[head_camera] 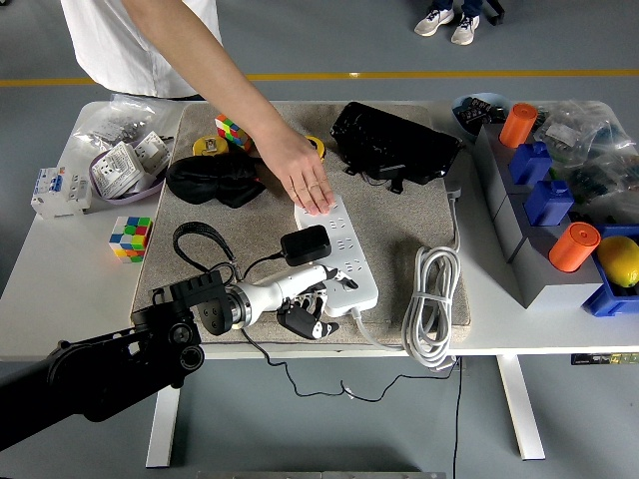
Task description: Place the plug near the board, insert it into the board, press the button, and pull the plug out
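Your left hand [305, 299] sits at the near end of the white power strip [337, 249], its white fingers [321, 274] half curled and reaching over the strip's near edge, the darker ones bent below it toward the mat's front. You hold nothing in it that I can see; whether a fingertip is touching the strip's top I cannot tell. Your right hand is out of view.

The black plug [306, 244], a blocky adapter, lies at about 12 o'clock from your hand, right beside the back of the hand, behind the fingertips. It rests against the strip's left side at mid-length, and I cannot tell whether its pins are seated in a socket or whether it only lies there. Its thin black cord [262, 261] runs back toward 8 o'clock, past your wrist.

The strip's long axis runs from about 11 o'clock to 5 o'clock on the grey mat [394, 215]. A person's hand [303, 178] presses flat on its far end, steadying it, with the arm coming in from 11 o'clock.

So the coming move turns on this: the plug is on the far side of the back of your hand and a touch left of the strip's centre line. I judge you would reach forward along the strip, not sideways. Since the left hand is the only one here, it does the work. Mind the cord by your wrist, which could snag.
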`<state>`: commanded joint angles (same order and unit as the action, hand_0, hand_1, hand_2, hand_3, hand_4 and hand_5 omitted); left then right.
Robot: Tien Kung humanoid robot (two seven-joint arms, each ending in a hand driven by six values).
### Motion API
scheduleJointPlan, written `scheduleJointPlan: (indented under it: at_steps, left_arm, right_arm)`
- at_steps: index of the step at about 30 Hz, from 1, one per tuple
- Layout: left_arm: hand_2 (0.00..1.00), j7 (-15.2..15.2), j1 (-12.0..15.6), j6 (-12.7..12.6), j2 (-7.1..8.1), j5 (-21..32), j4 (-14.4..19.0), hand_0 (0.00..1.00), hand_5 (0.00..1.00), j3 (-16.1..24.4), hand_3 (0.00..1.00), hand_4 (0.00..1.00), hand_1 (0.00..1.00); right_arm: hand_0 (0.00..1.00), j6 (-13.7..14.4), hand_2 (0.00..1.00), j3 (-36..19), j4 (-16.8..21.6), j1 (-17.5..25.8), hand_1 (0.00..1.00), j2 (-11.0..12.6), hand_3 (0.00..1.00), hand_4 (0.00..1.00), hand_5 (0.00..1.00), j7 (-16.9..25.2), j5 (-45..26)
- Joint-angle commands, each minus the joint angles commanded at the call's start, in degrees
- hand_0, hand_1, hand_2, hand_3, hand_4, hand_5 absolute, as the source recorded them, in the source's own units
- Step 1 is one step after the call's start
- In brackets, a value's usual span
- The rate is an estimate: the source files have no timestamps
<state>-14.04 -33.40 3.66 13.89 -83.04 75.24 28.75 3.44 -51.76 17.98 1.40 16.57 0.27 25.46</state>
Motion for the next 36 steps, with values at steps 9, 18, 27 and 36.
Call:
scheduleJointPlan:
  at_steps: [9, 18, 27, 36]
  left_arm:
    - [0.188, -0.83, 0.04, 0.16, -0.1, -0.79, -0.82, 0.045, 0.002, -0.14, 0.839, 0.676, 0.092]
    - [0.188, -1.65, -0.06, 0.52, -0.23, -1.61, -1.41, 0.045, 0.002, -0.53, 0.837, 0.667, 0.092]
    - [0.189, -0.66, 0.56, 0.01, -0.07, -1.46, 0.1, 0.045, 0.002, 1.2, 0.825, 0.644, 0.093]
    - [0.31, 8.05, 1.78, -5.83, 0.31, 1.43, 1.33, 0.119, 0.074, 6.56, 0.736, 0.816, 0.129]
  right_arm:
    - [0.673, -0.01, 0.681, -0.31, 0.09, 0.13, 0.687, -0.15, 0.584, 0.998, 0.566, -0.01, 0.21]
    - [0.673, 0.0, 0.682, -0.66, 0.1, 0.28, 0.687, -0.22, 0.584, 0.998, 0.566, 0.0, 0.32]
    - [0.673, -0.04, 0.681, -1.01, 0.16, 0.33, 0.687, -0.38, 0.584, 0.998, 0.565, 0.07, 0.44]
    - [0.673, -0.02, 0.681, -1.14, 0.13, 0.41, 0.687, -0.46, 0.584, 0.998, 0.565, 0.09, 0.48]
